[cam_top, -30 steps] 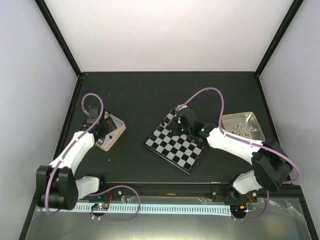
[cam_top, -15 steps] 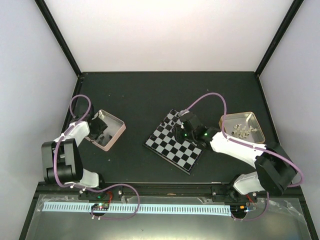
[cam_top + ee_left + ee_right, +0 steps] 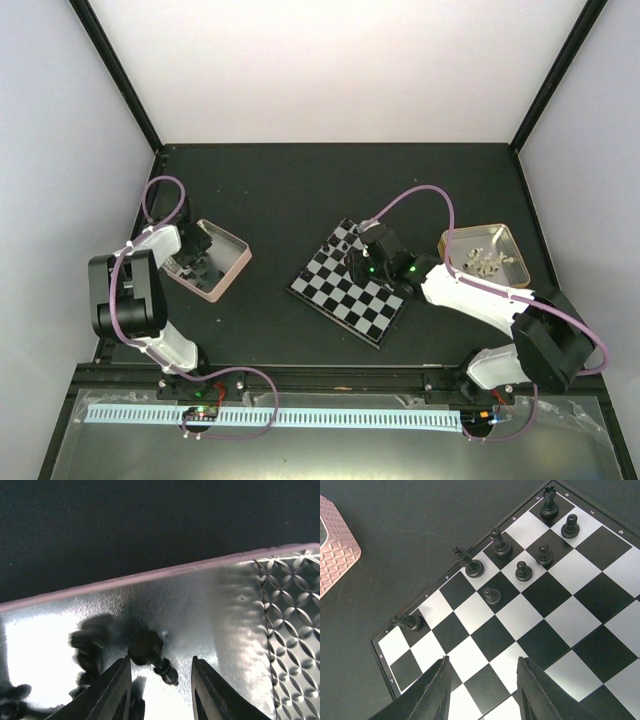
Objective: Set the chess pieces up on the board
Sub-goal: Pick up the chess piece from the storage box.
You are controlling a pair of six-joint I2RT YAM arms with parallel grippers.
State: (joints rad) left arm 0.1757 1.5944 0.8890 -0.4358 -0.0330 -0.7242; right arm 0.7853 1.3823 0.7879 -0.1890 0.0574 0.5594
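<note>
Step in hand, as judged: picking a black man out of the pink-rimmed rectangular metal tin (image 3: 150, 576) for placing on the board. The left fingers (image 3: 114, 692) stand apart inside that tin, clamped on nothing. A small black chess piece (image 3: 149, 651) lies on its side on the shiny floor, its thin end just entering the gap and its round end beyond the tips. A cluster of further black pieces (image 3: 87, 645) sits just beside it on the left.

Recommendation: advance until the thicker body, not the thin end, lies between the fingers, and centre the gap so both fingers meet the piece together. A one-sided touch would likely skid it across the smooth metal. Keep the left-hand finger off the cluster, then lift straight up clear of the tin wall. Since the piece lies flat, it will probably come up sideways and need turning before it can stand.

The right fingers (image 3: 436, 696) are also apart and hold nothing, hovering over the near part of the black-and-pale checkered square chessboard (image 3: 555, 630). Several black chessmen (image 3: 522, 570) stand at its far corner. One man at the edge (image 3: 408, 622) looks toppled, though this cannot be confirmed. The pale chessmen (image 3: 486, 261) rest in a second tin to the right, on the dark surface (image 3: 280, 190).
</note>
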